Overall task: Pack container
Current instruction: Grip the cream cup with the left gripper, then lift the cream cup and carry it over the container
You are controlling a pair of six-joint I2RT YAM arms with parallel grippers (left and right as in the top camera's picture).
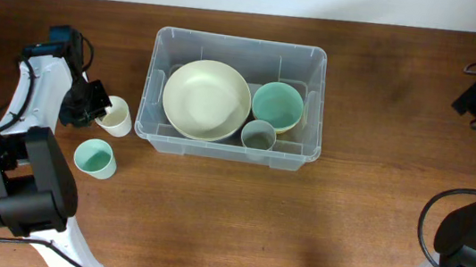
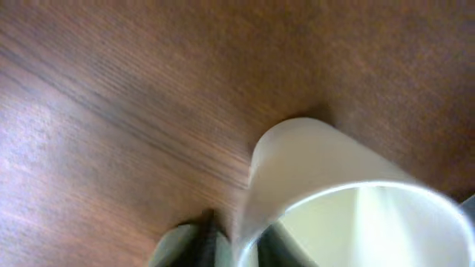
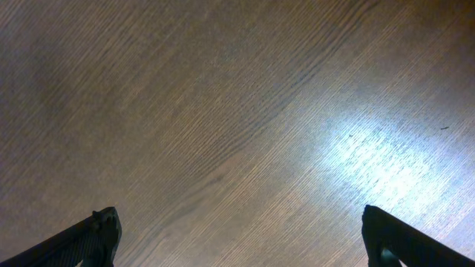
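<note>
Overhead view of a wooden table (image 1: 299, 230). The container (image 1: 240, 39), a large clear plastic tub, sits at upper centre of the frame. Inside it are a large cream bowl (image 1: 207, 99) on the left, a green bowl (image 1: 277, 106) on the right and a small grey cup (image 1: 258, 136) at the near wall between them.

Just beside the tub's left wall stands a cream cup (image 1: 117, 116), with the left gripper (image 1: 97, 107) at its left side. In the left wrist view the fingers sit close together on either side of the cup's wall near the rim and appear to pinch it. Whether the cup is off the table cannot be told. A green cup (image 1: 94, 158) stands below it, near but apart.

The right gripper (image 3: 241, 237) hangs over bare wood at the far right of the frame, with its jaws spread wide and empty.

Likely risks:
- A pinch on one thin wall gives the cup room to swing or slip out on the way up.
- The cup is so near the tub that a low carry could strike the rim and shove the tub or knock the cup loose.
- The free floor inside looks scarce, so a careless drop might land on a bowl's edge and tip.
- The green cup could be clipped by the arm.
</note>
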